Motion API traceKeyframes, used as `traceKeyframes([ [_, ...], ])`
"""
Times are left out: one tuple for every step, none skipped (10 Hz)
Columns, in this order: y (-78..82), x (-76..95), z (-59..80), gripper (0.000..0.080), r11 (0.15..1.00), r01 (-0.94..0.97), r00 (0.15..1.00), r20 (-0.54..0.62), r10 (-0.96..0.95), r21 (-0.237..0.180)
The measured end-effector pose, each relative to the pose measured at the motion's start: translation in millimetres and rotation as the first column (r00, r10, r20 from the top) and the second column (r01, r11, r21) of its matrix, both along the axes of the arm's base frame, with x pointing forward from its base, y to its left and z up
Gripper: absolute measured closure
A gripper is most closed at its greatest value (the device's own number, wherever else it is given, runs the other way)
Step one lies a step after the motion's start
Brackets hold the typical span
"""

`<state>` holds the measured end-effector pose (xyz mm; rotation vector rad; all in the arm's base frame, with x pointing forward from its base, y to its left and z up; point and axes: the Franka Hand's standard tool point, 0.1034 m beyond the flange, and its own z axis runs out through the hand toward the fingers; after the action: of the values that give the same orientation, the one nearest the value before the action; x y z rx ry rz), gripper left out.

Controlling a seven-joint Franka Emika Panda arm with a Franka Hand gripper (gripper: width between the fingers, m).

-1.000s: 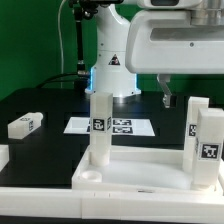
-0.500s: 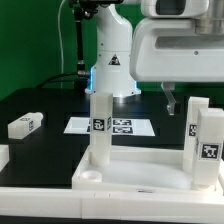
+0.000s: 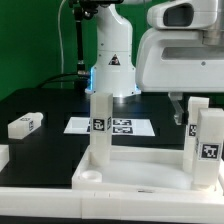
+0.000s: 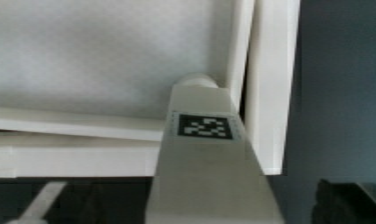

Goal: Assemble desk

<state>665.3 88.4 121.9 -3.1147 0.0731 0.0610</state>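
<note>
Exterior view shows your hand wide and empty, around the near right upright leg on the tabletop, which lies on the counter. One socket looks bare. Next, by my judgement, you close your hand on the near right leg.

The gripper sliding toward the exterior view's right and lower, now around the near right upright leg, arm body following

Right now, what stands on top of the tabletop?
Three upright legs and one empty corner socket. The nearest leg covers the foot of the one behind it.
</note>
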Motion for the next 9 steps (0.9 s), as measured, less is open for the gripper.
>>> traceKeyframes([
  [-0.6,-0.1,-0.2,0.0361,1.000,0.001,1.000,0.000,-0.001,0.000],
  [-0.6,-0.2,-0.3,0.0513,1.000,0.001,1.000,-0.001,-0.001,0.000],
  [-0.6,-0.2,-0.3,0.0513,1.000,0.001,1.000,-0.001,-0.001,0.000],
  [-0.7,-0.2,-0.3,0.0511,1.000,0.001,1.000,-0.001,-0.001,0.000],
  [-0.6,-0.2,-0.3,0.0511,1.000,0.008,1.000,-0.001,-0.008,0.000],
  [-0.5,-0.2,-0.3,0.0511,1.000,0.019,1.000,-0.001,-0.019,0.000],
  [-0.3,-0.2,-0.3,0.0511,0.997,0.078,0.997,-0.003,-0.078,-0.002],
  [0.1,-0.3,-0.3,0.0511,0.991,0.136,0.991,-0.004,-0.136,-0.003],
  [0.6,-0.2,-0.4,0.0511,0.973,0.231,0.973,-0.005,-0.231,-0.003],
])
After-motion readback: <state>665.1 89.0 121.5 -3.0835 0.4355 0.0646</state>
